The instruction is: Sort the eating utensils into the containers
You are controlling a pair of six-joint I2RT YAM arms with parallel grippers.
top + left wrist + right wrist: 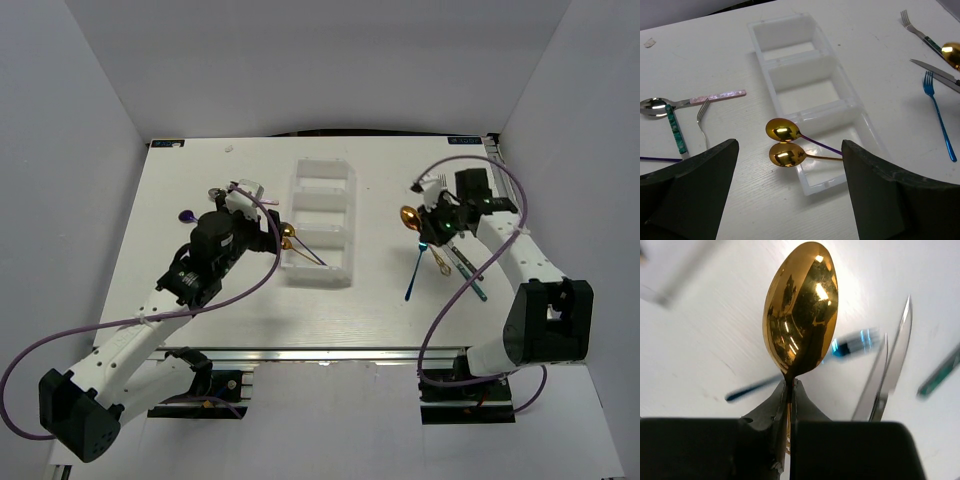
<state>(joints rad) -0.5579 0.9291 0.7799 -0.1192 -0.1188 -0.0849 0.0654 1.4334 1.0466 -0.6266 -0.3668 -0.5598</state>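
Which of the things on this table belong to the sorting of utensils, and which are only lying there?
Belong to the job: organiser tray; purple-handled gold spoon and all-gold spoon, handles in its end compartment; third gold spoon, held in the right fingers; blue fork; knife; teal-handled fork; pink-handled spoon; silver fork.
Only lying about: small white scrap.

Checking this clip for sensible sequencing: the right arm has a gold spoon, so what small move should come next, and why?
The right gripper has its jaws shut on a gold spoon, and two gold spoons already rest in the near compartment of the tray. I'd probably carry it left toward that compartment.
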